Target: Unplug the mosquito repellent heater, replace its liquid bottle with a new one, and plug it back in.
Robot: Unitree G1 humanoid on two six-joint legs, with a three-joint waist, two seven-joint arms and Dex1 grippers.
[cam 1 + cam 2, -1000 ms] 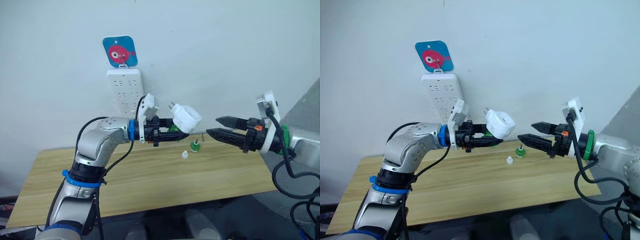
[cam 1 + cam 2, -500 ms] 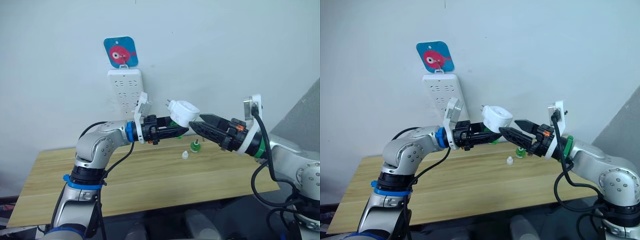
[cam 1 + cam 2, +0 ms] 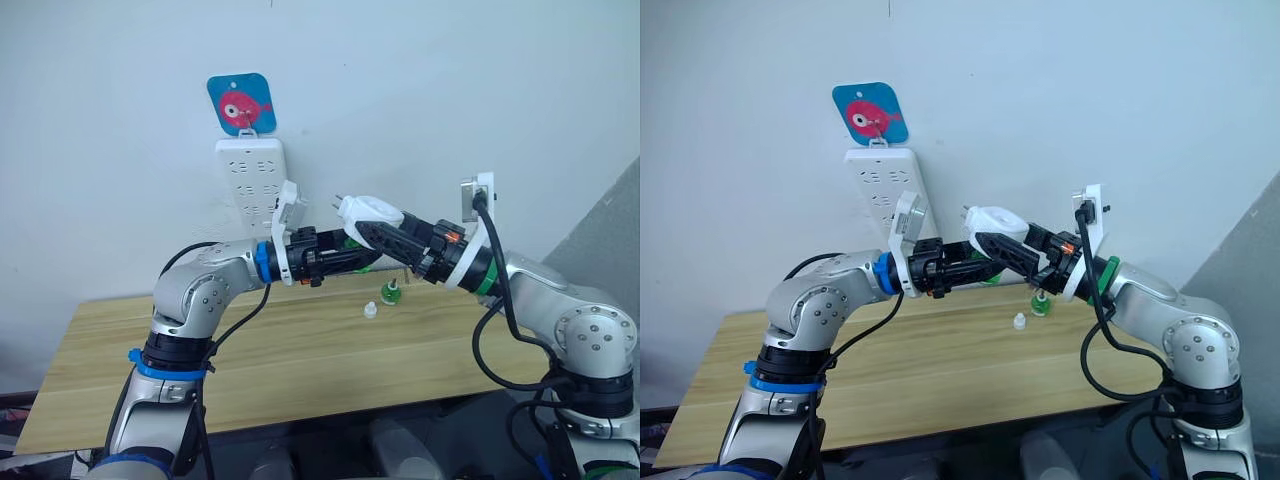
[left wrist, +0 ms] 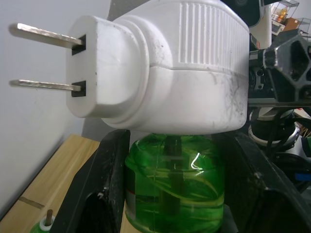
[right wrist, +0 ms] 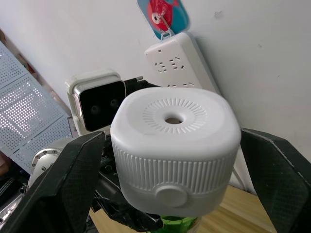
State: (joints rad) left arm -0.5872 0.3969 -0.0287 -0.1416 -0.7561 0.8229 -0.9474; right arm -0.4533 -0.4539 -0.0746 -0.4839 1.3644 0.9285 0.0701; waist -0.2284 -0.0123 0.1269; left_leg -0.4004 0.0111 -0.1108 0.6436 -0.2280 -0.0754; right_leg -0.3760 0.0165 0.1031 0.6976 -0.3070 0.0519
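Note:
The white mosquito repellent heater hangs in the air in front of the wall, prongs toward the wall, with a green liquid bottle screwed in under it. My left gripper is shut on that green bottle, one black finger on each side. My right gripper has come in from the right and is open, its fingers standing on either side of the heater's ribbed body, at or very near its sides. A second small green bottle stands on the table below.
A tall white power strip hangs on the wall under a blue fish hook, just left of the heater. A small white cap lies near the table bottle. The wooden table runs along the wall.
My right gripper has moved left from well clear of the heater until its fingers straddle it. The left gripper has stayed shut on the bottle and tilted the heater slightly.

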